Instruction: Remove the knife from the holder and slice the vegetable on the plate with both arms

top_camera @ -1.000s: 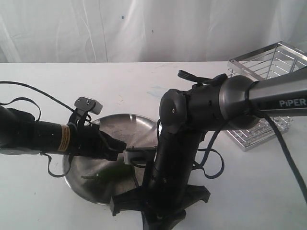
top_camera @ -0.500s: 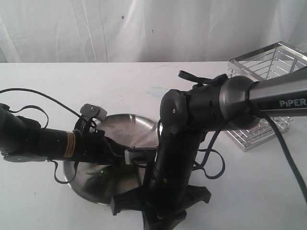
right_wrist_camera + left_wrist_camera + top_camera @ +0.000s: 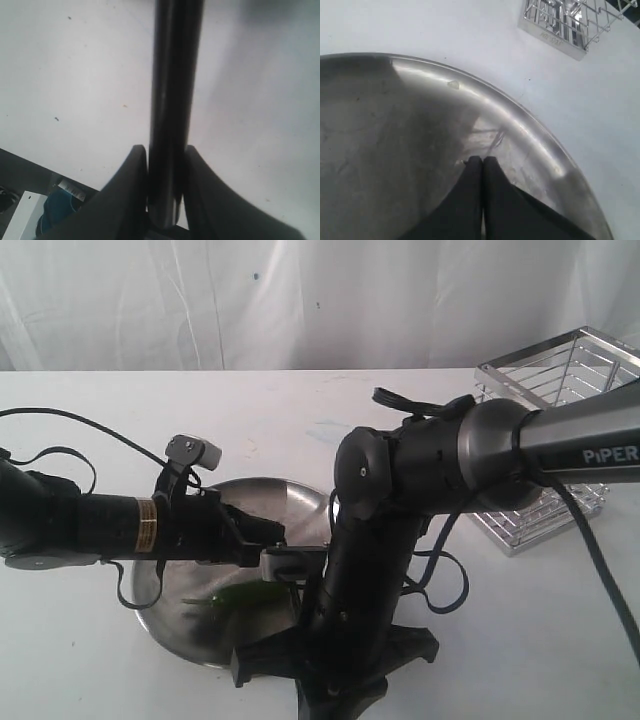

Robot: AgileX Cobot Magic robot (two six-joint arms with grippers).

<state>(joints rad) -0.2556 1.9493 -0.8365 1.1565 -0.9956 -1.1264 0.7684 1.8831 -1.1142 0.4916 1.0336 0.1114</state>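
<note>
the word "piper" stands in white letters on the grey tube of the right arm (image 3: 560, 443). the left arm (image 3: 90, 525) wears a yellow band (image 3: 147, 527) whose print is too small to read. marks on the wire basket (image 3: 554, 36) base are unreadable.

Round steel plate (image 3: 262, 502) lies centre-left, with the glossy green chili (image 3: 240, 595) lying flat on its near side. Chrome wire holder (image 3: 560, 375) stands upright at far right. The black knife (image 3: 172, 100) is clamped in the right gripper (image 3: 166, 151).
</note>
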